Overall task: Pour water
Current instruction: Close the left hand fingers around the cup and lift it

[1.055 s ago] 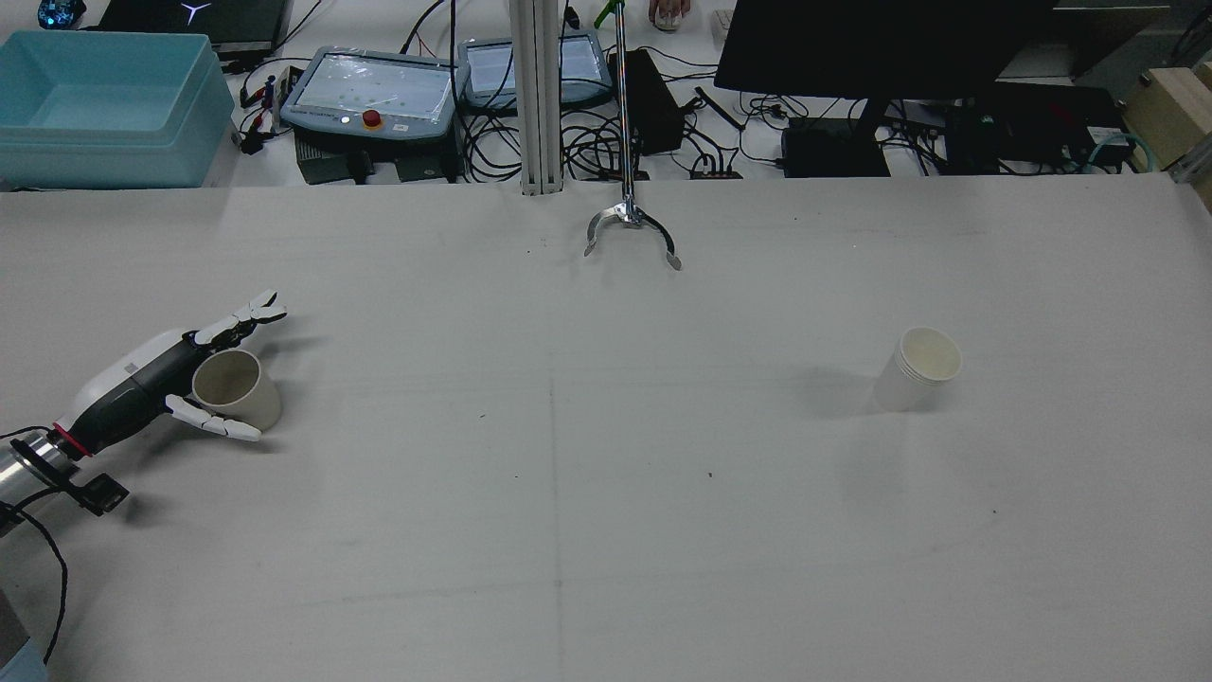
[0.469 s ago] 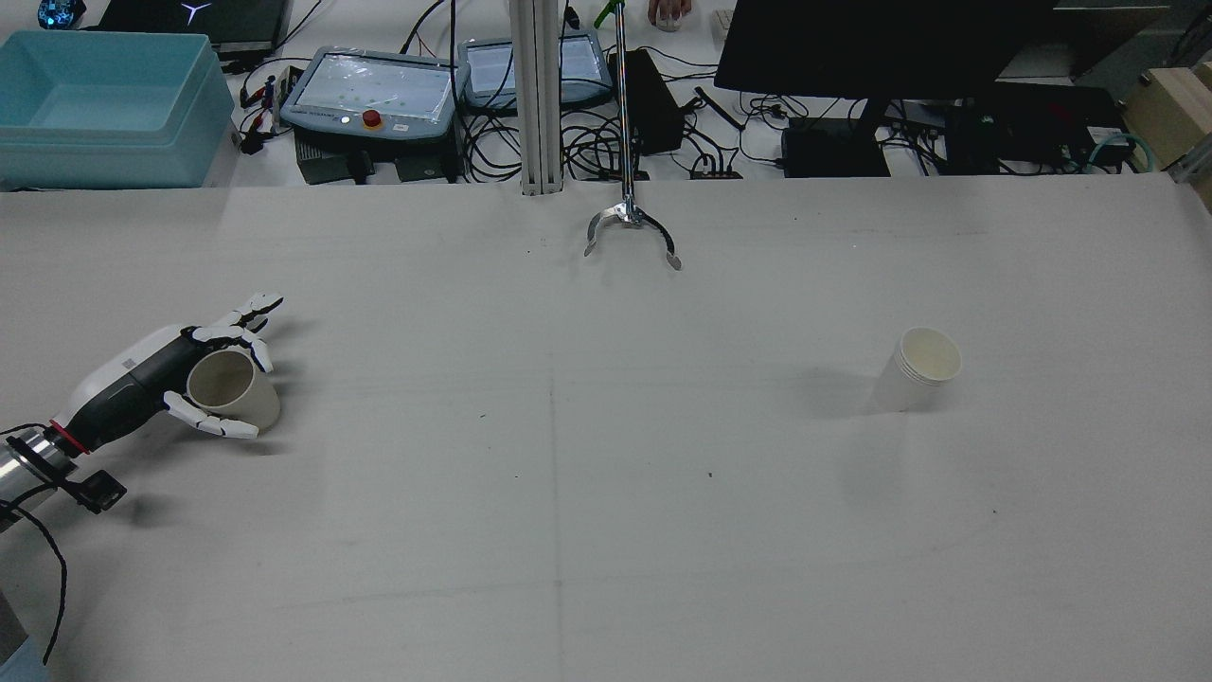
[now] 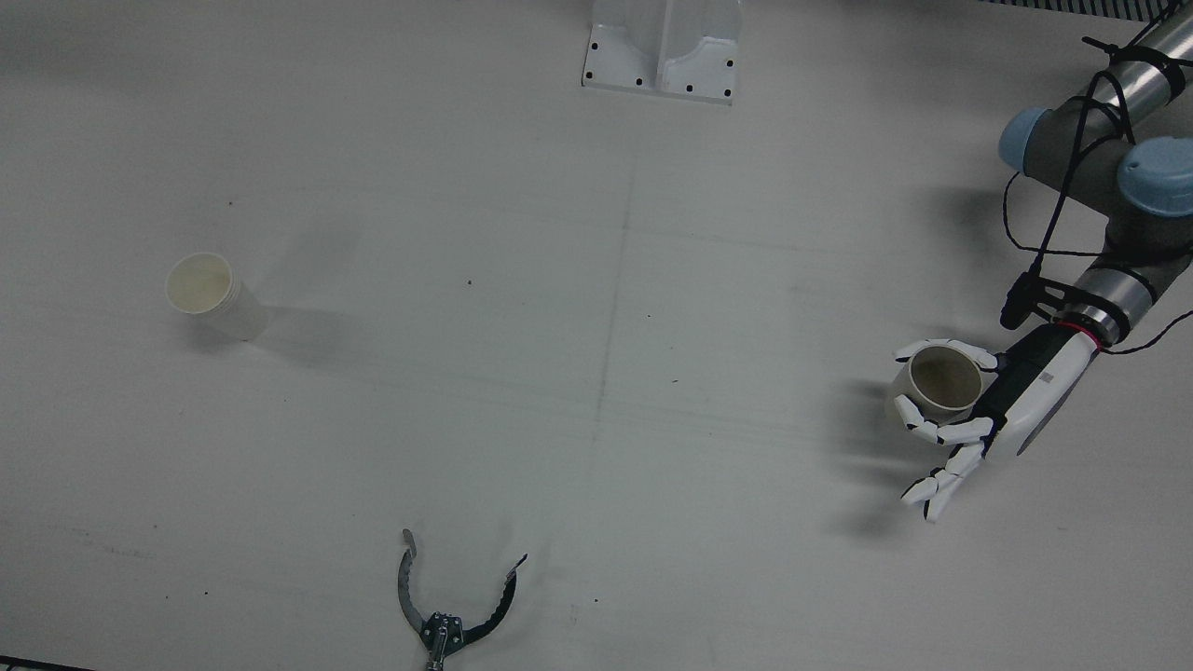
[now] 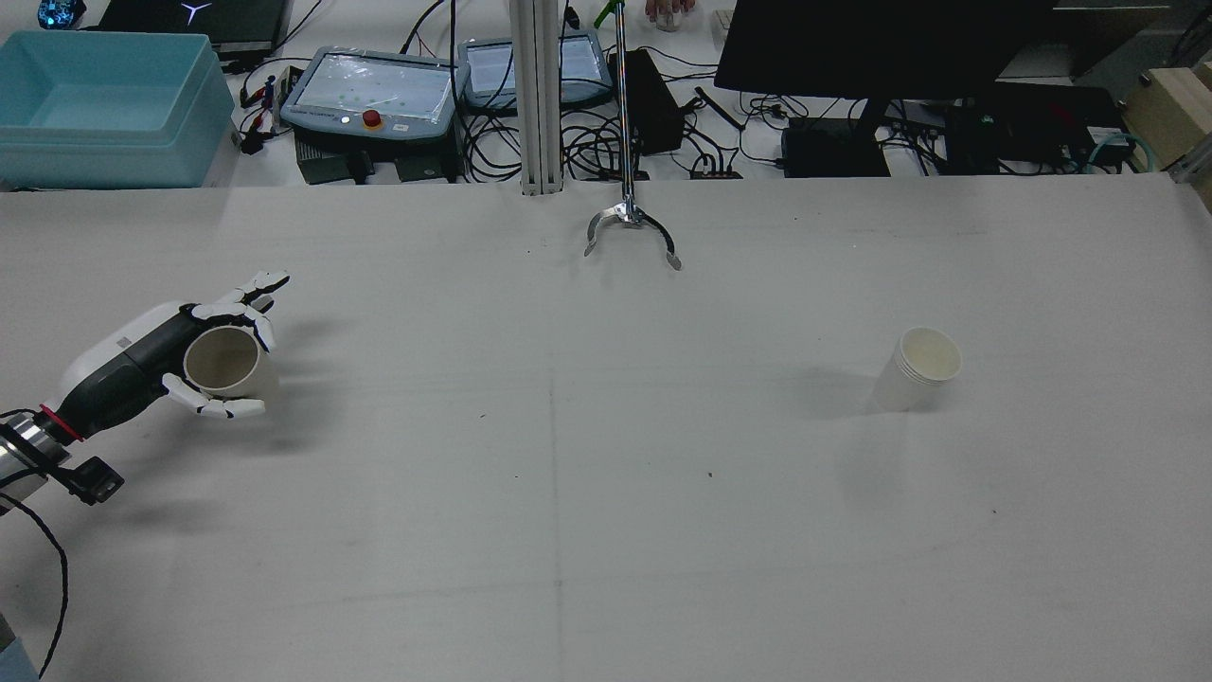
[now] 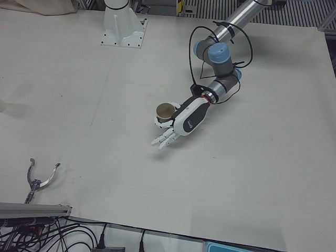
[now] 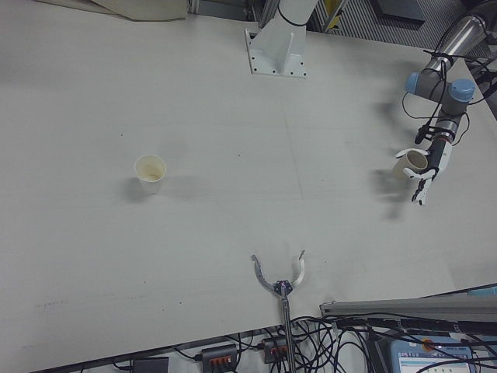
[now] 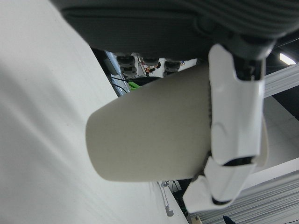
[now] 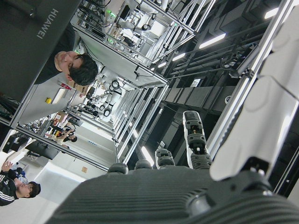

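My left hand [image 4: 156, 365] is shut on a beige cup [image 4: 222, 362] at the table's left side, with some fingers stretched out beyond it. The cup is upright and held just above the table, its shadow apart from it. Both also show in the front view, the hand [image 3: 993, 403] and the cup [image 3: 943, 380], and in the left hand view, where the cup [image 7: 154, 140] fills the middle. A white paper cup stack [image 4: 918, 367] stands upright on the right half, also in the front view [image 3: 212, 294]. My right hand [image 8: 196, 186] shows only in its own view, fingers apart, holding nothing.
A metal grabber tool [image 4: 630, 229] on a pole rests at the table's far middle edge. A blue bin [image 4: 104, 104], control pendants [image 4: 374, 90] and cables lie beyond that edge. An arm pedestal [image 3: 664, 47] stands at the near middle.
My left hand's fingers closed around the beige cup. The hand and cup then rose slightly off the table and shifted a little away from the robot.
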Available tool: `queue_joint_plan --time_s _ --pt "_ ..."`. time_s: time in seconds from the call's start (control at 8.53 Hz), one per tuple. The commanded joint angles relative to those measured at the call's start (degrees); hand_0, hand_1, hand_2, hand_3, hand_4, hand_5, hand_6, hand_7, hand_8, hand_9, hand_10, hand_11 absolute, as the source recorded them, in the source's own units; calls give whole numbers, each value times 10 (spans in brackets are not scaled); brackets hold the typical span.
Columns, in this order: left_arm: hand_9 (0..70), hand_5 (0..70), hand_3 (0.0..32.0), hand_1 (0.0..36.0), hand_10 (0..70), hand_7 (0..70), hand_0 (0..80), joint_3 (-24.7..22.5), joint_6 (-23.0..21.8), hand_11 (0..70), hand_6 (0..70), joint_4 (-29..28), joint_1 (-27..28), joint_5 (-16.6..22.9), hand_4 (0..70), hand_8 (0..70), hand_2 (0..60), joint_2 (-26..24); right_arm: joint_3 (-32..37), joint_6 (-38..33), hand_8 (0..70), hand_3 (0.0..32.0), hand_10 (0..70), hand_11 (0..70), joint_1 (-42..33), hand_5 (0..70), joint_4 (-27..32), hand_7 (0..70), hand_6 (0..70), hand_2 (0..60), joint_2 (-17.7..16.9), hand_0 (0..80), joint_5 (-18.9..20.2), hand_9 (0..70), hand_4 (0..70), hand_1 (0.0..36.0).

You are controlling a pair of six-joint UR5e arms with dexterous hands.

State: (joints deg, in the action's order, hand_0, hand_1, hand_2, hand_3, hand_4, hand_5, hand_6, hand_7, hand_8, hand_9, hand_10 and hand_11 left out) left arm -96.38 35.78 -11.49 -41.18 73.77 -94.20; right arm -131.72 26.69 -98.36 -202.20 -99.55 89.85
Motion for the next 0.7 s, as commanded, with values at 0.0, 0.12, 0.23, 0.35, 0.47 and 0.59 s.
queue_joint_plan --time_s 0.0,0.12,0.23,0.35,0.47,0.59 --pt "10 700 0 360 41 117 576 -86 -23 81 45 75 -6 3 678 0 600 5 147 47 0 22 0 0 70 89 59 79 27 34 3 470 0 1 134 102" --pt "9 700 0 360 39 118 560 -105 -23 80 45 89 -7 5 677 0 600 6 225 52 0 26 0 0 91 83 132 49 11 34 3 470 -5 0 108 106" --pt "9 700 0 360 40 119 545 -110 -23 81 46 93 -7 6 672 0 600 5 300 51 0 16 0 0 112 77 197 27 1 32 4 472 -14 0 96 109" --pt "10 700 0 360 39 120 537 -110 -23 80 46 93 -6 6 670 0 600 4 348 45 0 20 0 0 143 78 239 18 0 32 4 478 -47 0 89 119" --pt "10 700 0 360 38 122 538 -110 -23 79 46 94 -5 6 670 0 600 3 395 44 0 90 0 0 183 76 261 0 0 37 6 482 -76 0 4 135" --pt "10 700 0 360 39 124 535 -112 -24 80 47 94 -6 6 676 0 600 3 443 43 0 86 0 0 217 73 313 0 0 40 7 475 -112 0 0 127"
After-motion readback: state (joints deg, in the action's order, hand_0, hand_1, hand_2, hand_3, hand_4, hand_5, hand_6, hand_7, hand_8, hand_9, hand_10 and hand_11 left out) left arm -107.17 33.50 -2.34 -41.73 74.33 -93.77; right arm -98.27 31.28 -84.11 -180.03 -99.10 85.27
